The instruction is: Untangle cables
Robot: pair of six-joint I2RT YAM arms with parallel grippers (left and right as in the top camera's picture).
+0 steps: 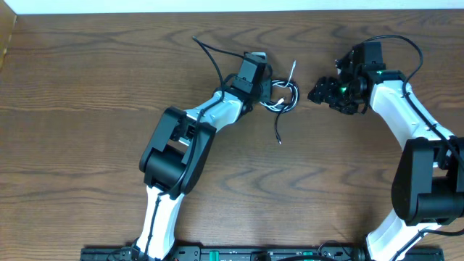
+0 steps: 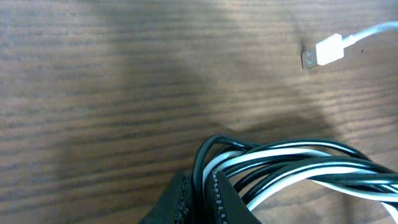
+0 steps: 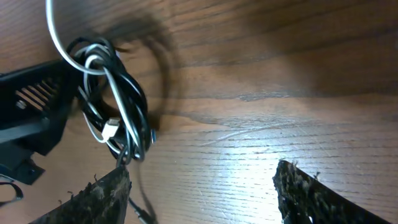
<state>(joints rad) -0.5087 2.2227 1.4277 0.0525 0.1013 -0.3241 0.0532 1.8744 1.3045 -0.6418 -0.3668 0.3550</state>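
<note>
Cables (image 2: 298,163) bundled, pinched in left jaws; right jaws spread, just beside, not touching.

A looped bundle of thin black and white cables (image 2: 298,165) is pinched between the dark fingers (image 2: 225,198) of the left gripper (image 2: 199,188) over a brown wood-grain table (image 2: 93,93); a small white plug (image 2: 329,50) is seen lying apart.

A robotics lab or test bench is indicated. A dark wood-grain table (image 1: 72,109) is seen from a fixed overhead camera, and two white-and-black arms, the left arm (image 1: 177,156) and the right arm (image 1: 417,159), are mounted on a black rail (image 1: 217,254) at its near edge. A pale strip (image 1: 217,6) is shown beyond the far edge; what it is cannot be told.
</note>
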